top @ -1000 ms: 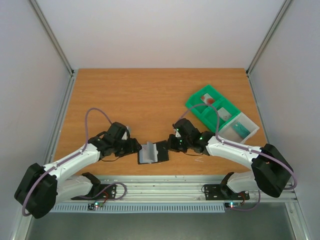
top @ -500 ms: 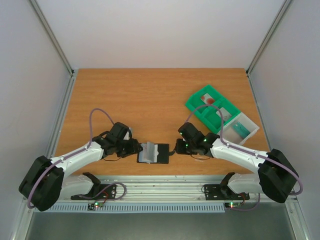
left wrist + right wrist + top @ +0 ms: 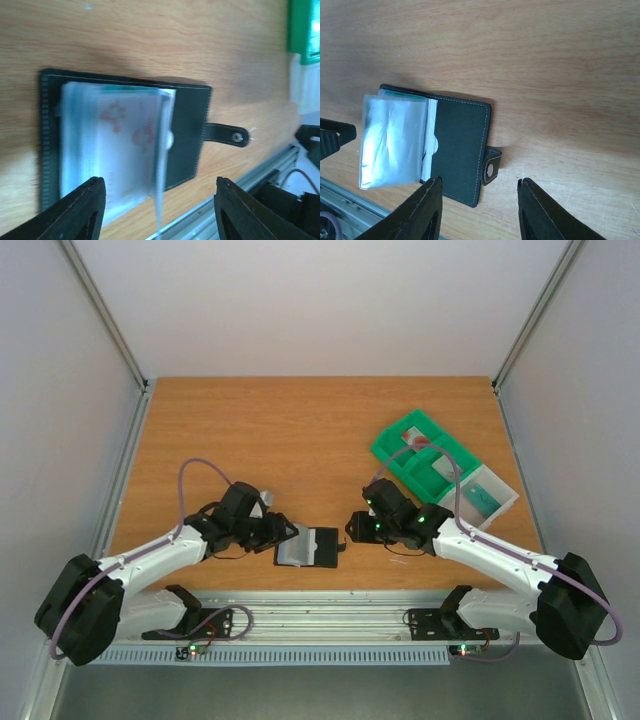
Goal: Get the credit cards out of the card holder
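The left arm point(image 3: 150, 555) stretches low across the near left of the table point(image 3: 300, 430), elbow out. Its wrist is turned so the left gripper point(image 3: 278, 533) faces right, at the left edge of the card holder point(image 3: 308, 547). The right arm point(image 3: 490, 552) mirrors it from the right. The right gripper point(image 3: 352, 528) sits just off the holder's right side, near the snap strap point(image 3: 491, 167).

Both claws are released. In each wrist view the two fingers stand apart and grasp nothing.

The card holder lies open and flat on the wood between the two grippers, black outside down. Its clear sleeves point(image 3: 395, 140) are fanned up over the left half. Through them the left wrist view shows a pale card point(image 3: 125, 130) with reddish marks. A teal-green card point(image 3: 122, 89) shows as an edge at the far side of the sleeves.

The holder is close to the table's near edge, with the aluminium rail point(image 3: 330, 615) just beyond. Bare wood extends widely on the far side. The green tray point(image 3: 381, 453) stands well apart, to the far right.
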Action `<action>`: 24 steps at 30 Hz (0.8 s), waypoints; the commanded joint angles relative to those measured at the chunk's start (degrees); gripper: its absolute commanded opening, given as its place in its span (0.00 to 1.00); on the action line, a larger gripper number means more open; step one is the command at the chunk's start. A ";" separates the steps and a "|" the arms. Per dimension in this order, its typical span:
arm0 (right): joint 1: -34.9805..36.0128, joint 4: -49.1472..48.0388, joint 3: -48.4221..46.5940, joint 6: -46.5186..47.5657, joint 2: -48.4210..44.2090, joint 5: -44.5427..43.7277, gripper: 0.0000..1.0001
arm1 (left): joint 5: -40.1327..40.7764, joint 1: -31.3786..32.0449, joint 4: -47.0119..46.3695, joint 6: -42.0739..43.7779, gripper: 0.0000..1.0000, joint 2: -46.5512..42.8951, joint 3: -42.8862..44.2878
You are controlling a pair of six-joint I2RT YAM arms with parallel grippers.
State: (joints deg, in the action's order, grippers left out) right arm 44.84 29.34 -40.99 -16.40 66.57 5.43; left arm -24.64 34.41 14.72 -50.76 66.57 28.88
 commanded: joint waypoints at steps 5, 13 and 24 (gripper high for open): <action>0.25 -0.13 0.16 -0.08 -0.99 -0.72 0.43 | -5.00 4.05 -16.13 -8.49 0.60 6.31 0.63; 0.25 2.57 1.00 0.69 -5.21 -1.05 0.42 | -6.37 7.85 -26.83 -11.35 0.59 13.81 2.47; 0.25 5.15 1.80 -1.40 -7.36 -1.57 0.40 | -11.96 10.10 -41.60 -19.39 0.41 29.10 5.10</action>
State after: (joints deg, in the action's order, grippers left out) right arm 44.84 33.32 -39.51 -16.86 60.53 4.25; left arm -33.63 44.03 -19.68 -68.25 92.53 31.75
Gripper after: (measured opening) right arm 0.403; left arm 0.448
